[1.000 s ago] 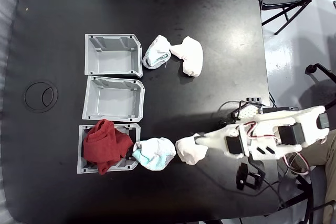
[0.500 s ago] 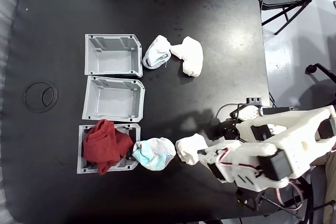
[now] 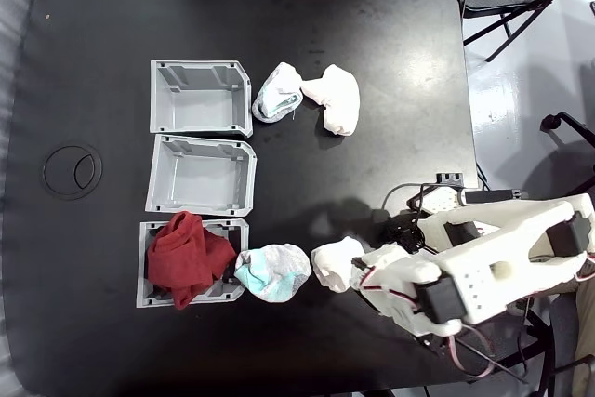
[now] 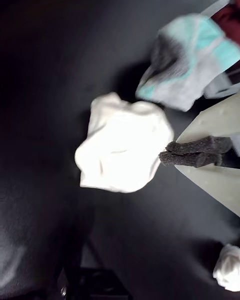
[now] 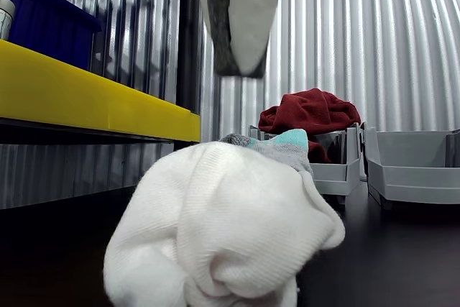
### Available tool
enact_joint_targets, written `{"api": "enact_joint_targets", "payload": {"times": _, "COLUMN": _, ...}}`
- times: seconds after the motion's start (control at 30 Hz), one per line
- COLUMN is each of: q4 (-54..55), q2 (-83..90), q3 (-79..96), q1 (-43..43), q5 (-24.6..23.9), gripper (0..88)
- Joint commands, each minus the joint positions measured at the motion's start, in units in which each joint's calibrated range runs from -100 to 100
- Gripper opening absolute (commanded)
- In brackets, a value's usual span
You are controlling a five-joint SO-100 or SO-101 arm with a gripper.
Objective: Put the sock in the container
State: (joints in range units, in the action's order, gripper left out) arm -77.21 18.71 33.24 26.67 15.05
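While the container [image 3: 201, 177] sits empty well off to the left in the fixed view, I see the sock [image 3: 336, 264] lying on the table just left of my gripper [image 4: 167, 156] — foam tips pressed together at its edge (holding nothing, I judge).

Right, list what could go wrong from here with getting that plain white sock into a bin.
The gripper sits at the sock's edge with its pads together, so it may pinch only a fold and drop it.

The teal-trimmed sock lies beside it towards the bins; a sweep could drag it along.

The nearest bin is already heaped with red cloth, so the sock could slide off; the middle container looks safer.
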Motion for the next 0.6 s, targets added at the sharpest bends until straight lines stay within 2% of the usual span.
{"api": "enact_joint_targets", "payload": {"times": 0.0, "q4": 0.78, "q2": -2.94, "q3": -1.14, "q1": 0.21, "q5": 0.25, "gripper": 1.4}}
{"api": "enact_joint_targets", "payload": {"times": 0.27, "q4": 5.05, "q2": -4.95, "q3": -1.14, "q1": 0.84, "q5": 0.31, "gripper": 4.5}}
{"api": "enact_joint_targets", "payload": {"times": 0.4, "q4": 4.79, "q2": -5.03, "q3": -1.14, "q1": 0.84, "q5": 0.37, "gripper": 13.9}}
{"api": "enact_joint_targets", "payload": {"times": 0.57, "q4": 2.14, "q2": -5.54, "q3": -0.33, "q1": 0.84, "q5": 0.42, "gripper": 30.1}}
